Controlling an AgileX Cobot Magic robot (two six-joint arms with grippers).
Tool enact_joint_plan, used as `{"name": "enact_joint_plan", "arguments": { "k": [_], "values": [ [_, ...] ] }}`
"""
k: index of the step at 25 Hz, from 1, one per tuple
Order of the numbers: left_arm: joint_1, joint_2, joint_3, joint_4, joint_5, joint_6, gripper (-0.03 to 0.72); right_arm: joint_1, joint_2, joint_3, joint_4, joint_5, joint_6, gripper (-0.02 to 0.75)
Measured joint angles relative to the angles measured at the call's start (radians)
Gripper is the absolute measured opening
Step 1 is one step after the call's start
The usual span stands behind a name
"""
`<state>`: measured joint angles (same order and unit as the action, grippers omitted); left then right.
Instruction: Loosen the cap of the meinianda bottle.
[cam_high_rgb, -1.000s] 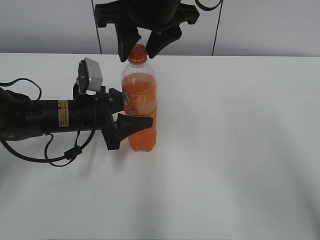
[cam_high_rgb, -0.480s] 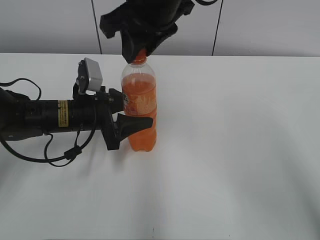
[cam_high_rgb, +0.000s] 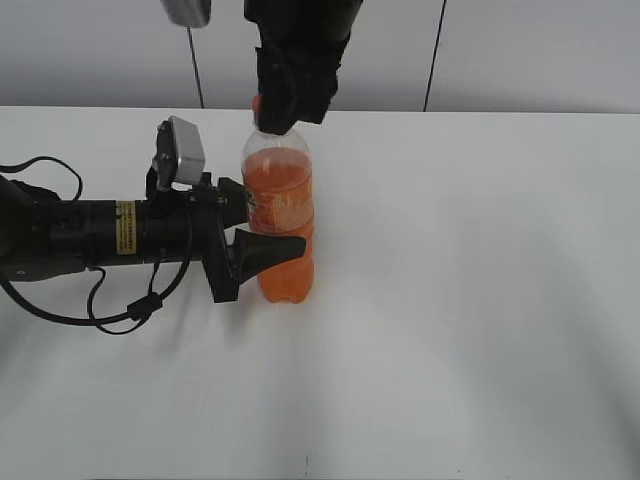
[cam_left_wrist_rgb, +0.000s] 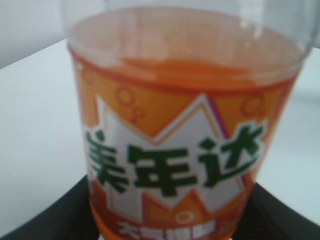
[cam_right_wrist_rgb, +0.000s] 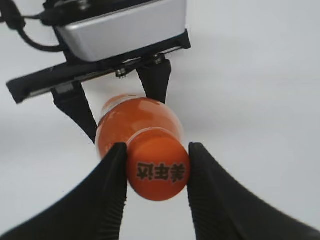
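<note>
The meinianda bottle (cam_high_rgb: 279, 215) is seen standing upright on the white tabletop (cam_high_rgb: 460, 260), left of centre in the exterior view. Its labelled middle is clamped from the 9 o'clock side by the left hand (cam_high_rgb: 262, 232), whose dark fingers are pressed against both flanks of the label; in the left wrist view the bottle (cam_left_wrist_rgb: 182, 135) fills the frame, with the black fingers (cam_left_wrist_rgb: 45, 220) glimpsed at the lower corners. From 12 o'clock, the right hand (cam_high_rgb: 288, 100) is lowered over the neck. In the right wrist view, the cap (cam_right_wrist_rgb: 157, 169) is pinched between its two black fingers (cam_right_wrist_rgb: 112, 175), which are closed against either side of the orange top
</note>
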<state>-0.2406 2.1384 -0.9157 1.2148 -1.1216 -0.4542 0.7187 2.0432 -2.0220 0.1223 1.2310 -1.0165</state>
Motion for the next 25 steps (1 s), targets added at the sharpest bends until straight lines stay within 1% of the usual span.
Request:
{"name": "enact_joint_plan", "arguments": {
  "k": [2, 5, 9, 12, 14, 17, 19, 21, 25],
  "values": [
    [0.000, 0.000, 0.000, 0.001, 0.000, 0.002, 0.428, 0.000, -0.001, 0.000, 0.000, 0.005, -0.156, 0.276],
    [0.000, 0.000, 0.000, 0.001, 0.000, 0.002, 0.428, 0.000, -0.001, -0.001, 0.000, 0.006, -0.283, 0.276],
    [0.000, 0.000, 0.000, 0.001, 0.000, 0.002, 0.428, 0.000, -0.001, -0.001, 0.000, 0.006, -0.322, 0.276],
    [-0.001, 0.000, 0.000, 0.001, 0.000, 0.002, 0.428, 0.000, -0.003, -0.001, -0.001, 0.006, -0.298, 0.284],
    [-0.001, 0.000, 0.000, -0.001, 0.001, 0.001, 0.428, 0.000, -0.003, -0.001, -0.001, 0.002, -0.260, 0.325],
    [-0.001, 0.000, 0.000, -0.001, 0.001, 0.000, 0.428, 0.000, -0.003, -0.001, -0.003, 0.000, -0.219, 0.428],
    [-0.001, 0.000, 0.000, -0.001, 0.001, -0.001, 0.428, 0.000, -0.008, 0.000, -0.003, 0.000, -0.210, 0.480],
    [-0.001, 0.000, 0.000, -0.001, 0.001, -0.001, 0.428, 0.000, -0.020, 0.000, -0.003, 0.000, -0.207, 0.505],
    [-0.001, 0.000, 0.000, -0.001, 0.001, -0.001, 0.428, 0.000, -0.055, 0.000, 0.000, 0.000, -0.185, 0.515]
  ]
}}
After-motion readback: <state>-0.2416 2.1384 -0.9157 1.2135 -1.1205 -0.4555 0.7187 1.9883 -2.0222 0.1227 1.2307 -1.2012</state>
